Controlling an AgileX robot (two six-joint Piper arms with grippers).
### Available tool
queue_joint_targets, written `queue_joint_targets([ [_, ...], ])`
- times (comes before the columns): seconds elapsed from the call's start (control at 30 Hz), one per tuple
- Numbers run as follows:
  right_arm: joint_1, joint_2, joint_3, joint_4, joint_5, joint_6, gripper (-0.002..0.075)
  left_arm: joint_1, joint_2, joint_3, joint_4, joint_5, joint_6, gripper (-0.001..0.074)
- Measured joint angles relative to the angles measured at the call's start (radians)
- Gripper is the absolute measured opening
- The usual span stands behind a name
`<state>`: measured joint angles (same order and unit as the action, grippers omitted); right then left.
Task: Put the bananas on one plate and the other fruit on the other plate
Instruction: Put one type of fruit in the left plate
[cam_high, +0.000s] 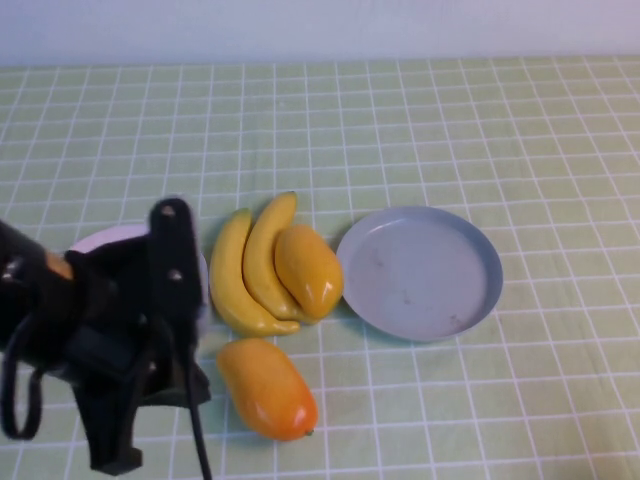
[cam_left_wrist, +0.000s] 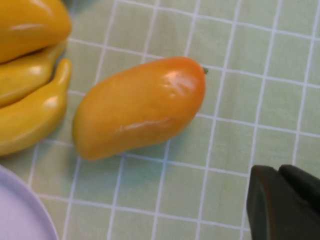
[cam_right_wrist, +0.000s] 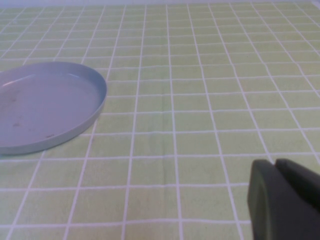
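Left claw, closed and empty, hovers beside the near mango by the bench's near edge; next it must open. Right claw waits closed.

We see our left arm low at the near left, its left gripper closed and empty. Our right gripper is closed too, hanging empty.
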<state>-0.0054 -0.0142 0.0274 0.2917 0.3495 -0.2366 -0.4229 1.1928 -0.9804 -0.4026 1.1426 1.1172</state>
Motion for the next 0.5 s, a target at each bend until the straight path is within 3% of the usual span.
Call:
queue_joint_targets([
  [0.13, 0.000, 0.000, 0.000, 0.000, 0.000, 0.000, -0.0017, -0.127, 0.108, -0.075, 0.082, 0.005, 0.023, 0.0028],
  [0.2, 0.000, 0.000, 0.000, 0.000, 0.000, 0.000, -0.0017, -0.190, 0.161, -0.109, 0.143, 0.005, 0.027, 0.0095],
  [0.27, 0.000, 0.000, 0.000, 0.000, 0.000, 0.000, -0.0017, -0.239, 0.207, -0.125, 0.197, -0.002, 0.027, 0.0218],
  [0.4, 0.000, 0.000, 0.000, 0.000, 0.000, 0.000, -0.0017, -0.297, 0.294, -0.129, 0.245, -0.044, 0.027, 0.0542],
  [0.5, 0.000, 0.000, 0.000, 0.000, 0.000, 0.000, -0.0017, -0.325, 0.335, -0.129, 0.283, -0.070, 0.035, 0.0648],
])
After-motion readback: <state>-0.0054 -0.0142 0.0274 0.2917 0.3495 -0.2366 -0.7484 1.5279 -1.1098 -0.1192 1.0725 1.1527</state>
